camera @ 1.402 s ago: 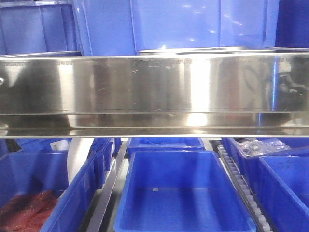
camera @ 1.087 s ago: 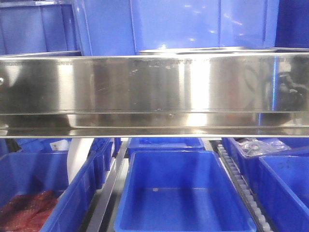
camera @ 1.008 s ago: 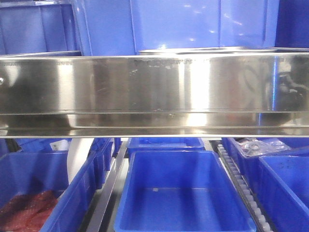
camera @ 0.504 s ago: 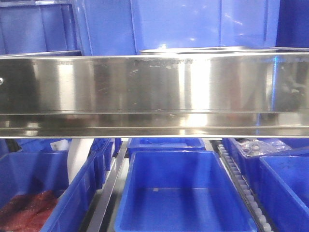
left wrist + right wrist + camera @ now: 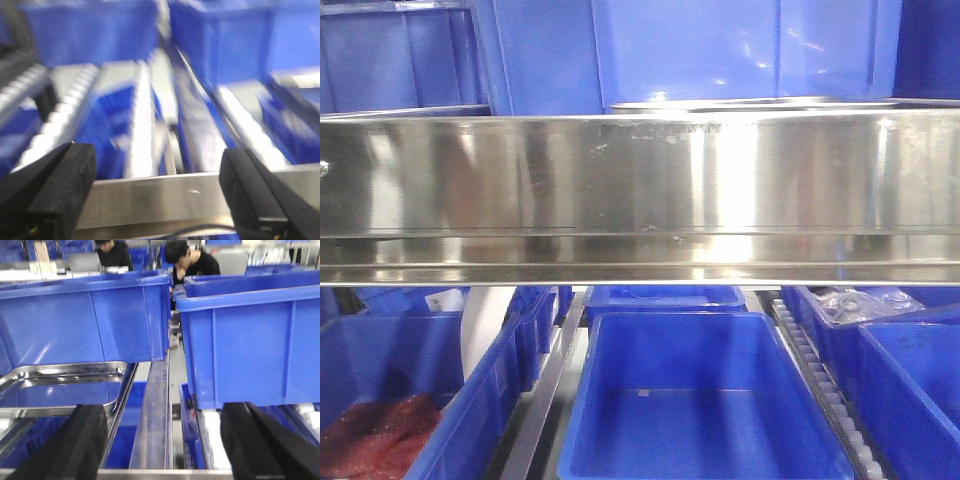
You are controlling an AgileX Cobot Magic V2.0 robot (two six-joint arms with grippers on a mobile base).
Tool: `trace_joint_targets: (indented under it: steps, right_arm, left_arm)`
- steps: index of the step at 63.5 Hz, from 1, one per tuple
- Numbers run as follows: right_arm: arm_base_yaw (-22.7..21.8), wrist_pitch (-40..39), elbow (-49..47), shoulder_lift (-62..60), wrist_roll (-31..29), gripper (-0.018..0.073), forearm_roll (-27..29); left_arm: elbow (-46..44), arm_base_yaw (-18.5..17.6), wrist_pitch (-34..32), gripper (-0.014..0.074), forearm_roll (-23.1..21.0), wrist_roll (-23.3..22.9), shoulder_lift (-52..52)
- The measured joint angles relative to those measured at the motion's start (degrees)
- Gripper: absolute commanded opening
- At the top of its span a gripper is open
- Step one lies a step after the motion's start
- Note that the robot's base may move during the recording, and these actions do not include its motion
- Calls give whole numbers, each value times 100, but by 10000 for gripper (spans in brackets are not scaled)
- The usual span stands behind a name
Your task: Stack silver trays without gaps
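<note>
From the front, neither gripper was in view. A long steel rail (image 5: 640, 190) crossed the middle of the picture, and just above it only the thin rim of the silver tray (image 5: 750, 102) showed, in front of tall upper bins (image 5: 690, 50). Under the rail sat a bare middle bin (image 5: 705, 400), a left bin (image 5: 410, 400) holding red material (image 5: 375, 440), and a right bin (image 5: 840, 335) with clear-wrapped parts (image 5: 860, 300). The left wrist view was badly blurred (edges smeared throughout). The left gripper (image 5: 155, 155) stood wide open, its black fingers (image 5: 60, 185) far apart with nothing between them, above the rail and facing blue bins that were too smeared to tell apart. In the right wrist view the right gripper (image 5: 164, 410) was likewise spread wide and held nothing. Here the tray's inside could be seen, which the front view hid. It lay flat on the shelf to the left of the gripper, nothing in it, just in front of a big blue bin (image 5: 85, 320). A second big bin (image 5: 250, 335) stood to the right. Whether it was one tray or several nested could not be told. Two people (image 5: 187, 260) sat far behind.
</note>
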Motion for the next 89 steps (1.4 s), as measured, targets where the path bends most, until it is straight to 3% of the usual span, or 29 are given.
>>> trace_joint_targets:
  steps: [13,23,30,36,53,62,70,89]
  right_arm:
    - [165,657,-1241,1346,0,578,0]
    - [636,1180,-2259,2560,0,578,0]
    - [884,1698,-3038,3395,0,578,10]
    - [927,2469,-3915,4248,0,578,20]
    - [932,4009,-6039,6207,0,578,20]
    - [932,4253,-6659,6997,78,578,24]
    - [932,4311,-6824,7452,135,578,24]
    - [932,4246,-6827,7990,157,578,34]
  left_arm:
    - [-1919,-1192,908,435,-375,448,1888]
    - [-3388,-2384,1416,435,-375,485,3503]
    - [-4367,-2798,1765,435,-387,322,4689]
    - [-5493,-2867,2274,435,-365,-255,5745]
    - [-8896,-2881,3837,435,430,-1706,8765]
    - [-10469,-2771,3953,435,106,-2100,10077]
    - [-11110,-2702,3998,435,-280,-2321,10642]
    - [-11237,-2694,4022,435,-42,-2295,10466]
